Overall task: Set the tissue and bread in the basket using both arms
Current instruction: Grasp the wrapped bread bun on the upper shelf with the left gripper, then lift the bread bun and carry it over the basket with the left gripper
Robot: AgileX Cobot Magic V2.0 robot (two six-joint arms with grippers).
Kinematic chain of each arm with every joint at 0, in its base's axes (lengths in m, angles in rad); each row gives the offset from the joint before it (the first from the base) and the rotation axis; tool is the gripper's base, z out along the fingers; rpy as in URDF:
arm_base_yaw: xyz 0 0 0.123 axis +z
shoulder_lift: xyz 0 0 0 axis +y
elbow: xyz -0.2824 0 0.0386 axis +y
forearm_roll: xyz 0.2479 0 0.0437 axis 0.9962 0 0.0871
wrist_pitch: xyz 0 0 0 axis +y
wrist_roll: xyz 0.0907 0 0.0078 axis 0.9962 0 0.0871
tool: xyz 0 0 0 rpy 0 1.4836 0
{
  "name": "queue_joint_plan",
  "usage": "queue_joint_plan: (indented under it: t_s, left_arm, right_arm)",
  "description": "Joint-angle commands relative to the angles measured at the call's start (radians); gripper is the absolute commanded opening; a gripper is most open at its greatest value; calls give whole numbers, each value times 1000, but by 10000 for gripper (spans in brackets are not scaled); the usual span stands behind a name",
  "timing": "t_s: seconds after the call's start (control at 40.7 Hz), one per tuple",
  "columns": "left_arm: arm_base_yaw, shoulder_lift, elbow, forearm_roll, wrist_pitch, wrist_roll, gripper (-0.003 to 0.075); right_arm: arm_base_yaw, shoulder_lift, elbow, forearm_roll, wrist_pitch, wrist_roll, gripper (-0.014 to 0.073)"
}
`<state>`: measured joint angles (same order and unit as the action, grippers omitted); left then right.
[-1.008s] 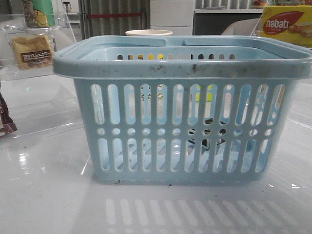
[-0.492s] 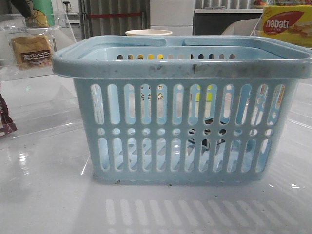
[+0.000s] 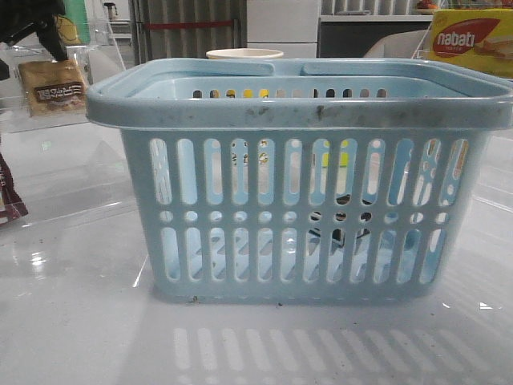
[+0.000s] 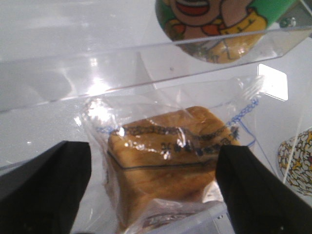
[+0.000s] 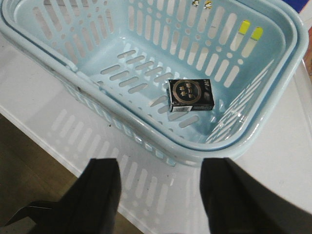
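Observation:
The light-blue basket point(image 3: 296, 176) stands in the middle of the table. The bread point(image 3: 52, 88), a golden-brown slice in clear wrap, leans in a clear plastic tray at the far left. My left gripper point(image 3: 44, 36) hangs just above it. In the left wrist view the gripper point(image 4: 156, 195) is open, with the bread point(image 4: 170, 156) between its black fingers point(image 4: 44, 190) and no contact showing. My right gripper point(image 5: 158, 195) is open and empty over the table beside the basket point(image 5: 234, 141). A small black packet point(image 5: 191, 95), possibly the tissue, lies on the basket floor.
A yellow-and-red nabati box point(image 3: 473, 44) stands at the back right. A paper cup point(image 3: 244, 54) sits behind the basket. A dark brown packet point(image 3: 8, 200) lies at the left edge. A cartoon-printed can point(image 4: 219, 24) stands behind the clear tray wall point(image 4: 97, 73). The table edge point(image 5: 44, 141) runs near my right gripper.
My left gripper has come into the front view at the top left and dropped toward the bread. The basket and bread have not moved.

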<state>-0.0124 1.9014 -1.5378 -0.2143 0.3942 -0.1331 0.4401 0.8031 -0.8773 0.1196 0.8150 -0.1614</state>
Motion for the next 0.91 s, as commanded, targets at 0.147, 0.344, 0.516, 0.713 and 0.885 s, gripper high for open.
queue_joint_plan:
  t_s: [0.147, 0.344, 0.516, 0.713, 0.885]
  left_arm:
    - [11, -39, -40, -14, -72, -6, 514]
    - [11, -39, -40, -33, -65, -6, 344]
    - [11, -39, -45, -36, -15, -6, 206]
    - [6, -81, -45, -36, 40, -5, 90]
    - [-4, -137, -45, -36, 115, -2, 92]
  right_arm:
    - [0, -9, -26, -4, -65, -8, 470]
    - [0, -9, -26, -4, -65, -8, 470]
    - [0, -9, -26, -4, -65, -8, 470]
    - [0, -9, -26, -4, -65, -8, 470]
    - [0, -9, -26, -4, -65, -8, 470]
